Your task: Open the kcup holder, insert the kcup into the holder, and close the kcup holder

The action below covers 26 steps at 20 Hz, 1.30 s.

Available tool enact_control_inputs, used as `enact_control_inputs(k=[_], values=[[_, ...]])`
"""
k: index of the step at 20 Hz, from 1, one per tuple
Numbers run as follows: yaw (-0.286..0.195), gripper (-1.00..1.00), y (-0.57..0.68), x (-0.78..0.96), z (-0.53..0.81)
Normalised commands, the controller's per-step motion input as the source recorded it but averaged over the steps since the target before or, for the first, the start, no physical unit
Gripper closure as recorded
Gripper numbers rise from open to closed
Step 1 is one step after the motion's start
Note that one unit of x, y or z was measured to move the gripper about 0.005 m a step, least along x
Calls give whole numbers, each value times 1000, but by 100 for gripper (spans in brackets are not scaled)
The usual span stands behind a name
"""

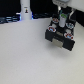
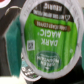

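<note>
- One wide stretch of pale bench (image 1: 25,55) lies bare in front of the kcup holder (image 1: 61,36) and toward the exterior view's left of it; that is the largest open room in the scene.
- The kcup holder stands toward the exterior view's right, a black boxy unit seen at an angle, with pale-topped pods (image 1: 53,22) in the round slots on its top.
- Its lower front part (image 1: 64,44) juts out toward the camera past the upper body, so it looks pulled partly open; how far it is out is too blurred to tell.
- Beyond the kcup holder, along the far edge of the bench, runs a dark band of clutter, and a white upright object (image 1: 25,10) stands well apart to the exterior view's left of the holder.
- The jaws (image 1: 63,20) hang directly above the top of the kcup holder, near its back edge, with the arm coming down from the top of the exterior view.
- In the wrist view the kcup (image 2: 47,42) fills almost the whole picture, its round green-and-white printed lid facing the camera, with "DARK MAGIC" readable on it.
- The kcup sits just under the wrist, between the jaws by its place in that view; the teal-padded fingers stand about its width apart and hold the pod.
- A dark surface and the teal finger pads show past the kcup's rim.
</note>
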Motion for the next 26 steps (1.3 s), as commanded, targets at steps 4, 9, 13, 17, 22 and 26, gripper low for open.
enact_control_inputs(k=[4,9,13,17,22,26], values=[[-4,100,12,-9,-196],[11,100,9,-27,-228],[17,100,71,38,-261],[15,100,131,61,-231],[45,-100,138,55,-5],[67,-100,58,116,255]])
